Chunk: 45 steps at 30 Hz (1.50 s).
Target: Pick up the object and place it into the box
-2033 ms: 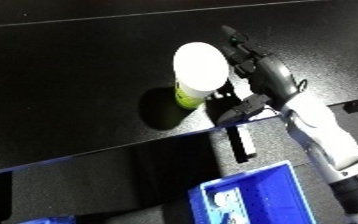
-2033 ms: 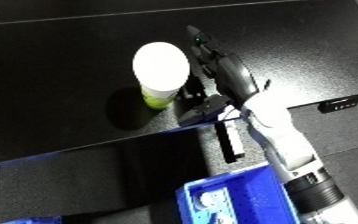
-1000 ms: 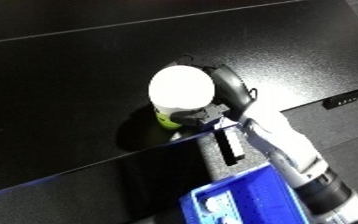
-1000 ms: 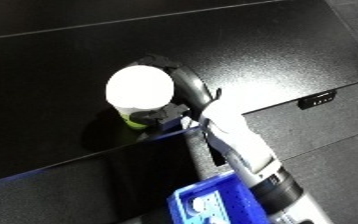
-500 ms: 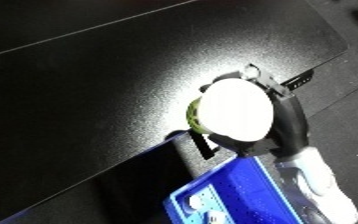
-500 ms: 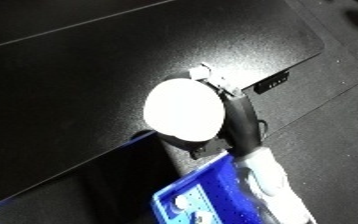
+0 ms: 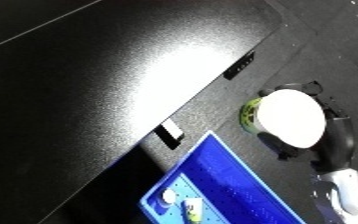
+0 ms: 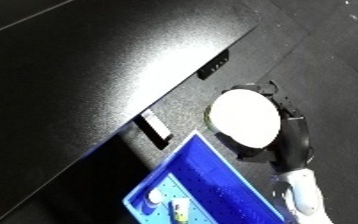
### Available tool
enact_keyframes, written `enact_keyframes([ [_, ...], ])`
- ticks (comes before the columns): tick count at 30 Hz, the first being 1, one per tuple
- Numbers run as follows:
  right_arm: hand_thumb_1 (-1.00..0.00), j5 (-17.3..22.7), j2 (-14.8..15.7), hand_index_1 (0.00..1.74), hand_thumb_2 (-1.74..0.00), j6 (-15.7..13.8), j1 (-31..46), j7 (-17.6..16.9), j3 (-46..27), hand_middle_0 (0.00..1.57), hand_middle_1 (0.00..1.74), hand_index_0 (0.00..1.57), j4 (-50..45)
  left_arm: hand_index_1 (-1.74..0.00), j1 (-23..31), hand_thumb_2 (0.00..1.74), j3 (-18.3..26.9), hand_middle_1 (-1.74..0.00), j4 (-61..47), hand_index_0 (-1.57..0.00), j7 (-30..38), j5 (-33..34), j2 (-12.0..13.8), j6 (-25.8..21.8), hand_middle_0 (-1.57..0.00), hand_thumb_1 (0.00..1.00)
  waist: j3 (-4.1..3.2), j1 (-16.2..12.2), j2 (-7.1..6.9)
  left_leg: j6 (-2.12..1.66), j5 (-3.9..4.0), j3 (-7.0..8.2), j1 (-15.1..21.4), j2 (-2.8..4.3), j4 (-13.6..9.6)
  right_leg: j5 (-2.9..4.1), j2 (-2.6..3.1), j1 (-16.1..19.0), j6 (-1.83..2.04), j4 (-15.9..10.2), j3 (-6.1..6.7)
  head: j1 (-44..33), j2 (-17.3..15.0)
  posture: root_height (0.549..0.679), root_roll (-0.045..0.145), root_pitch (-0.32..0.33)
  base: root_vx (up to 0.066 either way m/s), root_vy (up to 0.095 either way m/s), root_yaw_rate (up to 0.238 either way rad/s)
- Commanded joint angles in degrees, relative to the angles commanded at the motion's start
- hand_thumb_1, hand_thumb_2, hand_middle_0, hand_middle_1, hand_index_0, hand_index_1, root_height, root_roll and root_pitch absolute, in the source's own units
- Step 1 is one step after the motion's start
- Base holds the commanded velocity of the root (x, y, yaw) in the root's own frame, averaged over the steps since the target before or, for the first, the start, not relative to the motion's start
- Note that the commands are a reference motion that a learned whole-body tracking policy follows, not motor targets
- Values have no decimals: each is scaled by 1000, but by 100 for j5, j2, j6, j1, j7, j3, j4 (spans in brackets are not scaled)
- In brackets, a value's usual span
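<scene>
**A:** What is the robot's right black hand (image 7: 334, 145) doing?

**B:** Its fingers are curled round the side of a round container with a white lid and yellow-green body (image 7: 286, 117), holding it in the air, off the black tabletop (image 7: 113, 75) and over dark floor. The left hand is out of view.

**A:** Where is the bin?

**B:** The blue plastic bin (image 7: 220, 172) sits just beside and below the container, a few small items in its near corner.

**A:** How would the container handle?

**B:** Probably light and stiff, with smooth, possibly slippery walls. Gripping round the body below the wide lid, as here, seems the safest hold.
</scene>
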Motion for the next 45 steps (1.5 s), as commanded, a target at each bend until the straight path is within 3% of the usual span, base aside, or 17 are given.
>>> enact_keyframes([
  [5, -750, 179, -155, 1305, -1305, -132, 109, 465, -131, 1178, 1305, 1178, 931, 0, 28, 0, -55, 0, 69, 0, -85, -87, 30, 28, 0, 0, -17, -34, 80, 7, -10, 10, 114, -66, -87, 14, 25, 79, -2, -96, 43, 411, -267, 641, 74, -12, 11, 41, -56],
  [8, -750, 165, -265, 1305, -1305, 15, 144, 801, -15, 1178, 1305, 1178, 1577, 0, 31, 0, -64, 0, 78, 0, -121, -68, 66, 102, 0, 0, -46, -11, 118, 15, -8, -1, 151, -100, -121, 19, 27, 112, -12, -144, 56, 596, -400, 642, 75, -13, 7, 10, 0],
  [13, -500, -283, -538, 870, -870, 289, 167, 1040, 417, 785, 870, 785, 2716, 0, -11, 0, -79, 0, 2, 0, -127, 20, 140, 234, 0, 0, -81, 80, 151, 39, -6, -54, 142, -139, -126, 46, 19, 122, -36, -188, 50, 866, -544, 643, 75, -12, -12, -17, 53],
  [18, -250, -259, -760, 435, -435, 566, 20, 1310, 782, 393, 435, 393, 3796, 0, -48, 0, -166, 0, -8, 0, -157, 76, 231, 323, 0, 0, -100, 205, 177, 43, -8, -128, 139, -177, -111, 59, -15, 177, -56, -212, 12, 1050, -589, 644, 75, -16, -6, -33, 67],
  [23, 0, -450, -762, 0, 0, 671, -253, 1593, 1154, 0, 0, 0, 4763, 0, -102, 0, -231, 0, -23, 0, -212, 93, 291, 444, 0, 0, -133, 333, 201, 53, 0, -218, 107, -214, -64, 58, -27, 196, -75, -188, -34, 1182, -663, 643, 75, -21, -8, -39, 72],
  [29, 0, -647, -564, 0, 0, 666, -453, 1684, 1491, 0, 0, 0, 5365, 0, -196, 0, -292, 0, -38, 0, -186, 127, 301, 524, 0, 0, -182, 478, 182, 63, 22, -303, 82, -235, -31, 34, -22, 239, -95, -143, -132, 1119, -709, 643, 75, -26, -15, -42, 74],
  [33, 0, -669, -413, 0, 0, 743, -485, 1802, 1622, 0, 0, 0, 5483, 0, -222, 0, -318, 0, -40, 0, -130, 63, 297, 560, 0, 0, -210, 552, 165, 46, 63, -361, 74, -238, -12, 27, -39, 280, -96, -118, -178, 934, -821, 643, 74, -31, 4, -34, 77],
  [37, 0, -771, -258, 0, 0, 917, -496, 2033, 1774, 0, 0, 0, 5516, 0, -224, 0, -307, 0, -51, 0, -41, 76, 306, 535, 0, 0, -235, 641, 118, 17, 110, -428, 41, -241, 38, 11, -57, 318, -113, -92, -228, 339, -809, 643, 75, -38, 12, -43, 112],
  [41, 0, -591, -87, 0, 0, 1046, -537, 2266, 1928, 0, 0, 0, 5439, 0, -242, 0, -278, 0, -33, 0, 43, 188, 312, 457, 0, 0, -268, 768, 41, 14, 94, -526, -30, -255, 96, -17, -84, 324, -130, -41, -288, -410, -690, 642, 75, -42, 3, -83, 148],
  [45, 0, -696, 121, 0, 0, 1196, -599, 2393, 2142, 0, 0, 0, 5246, 0, -299, 0, -269, 0, -24, 0, 134, 320, 325, 456, 0, 0, -318, 904, -41, 10, 142, -627, -114, -259, 94, -31, -98, 308, -130, -20, -359, -1438, -439, 641, 72, -41, 0, -104, 142],
])
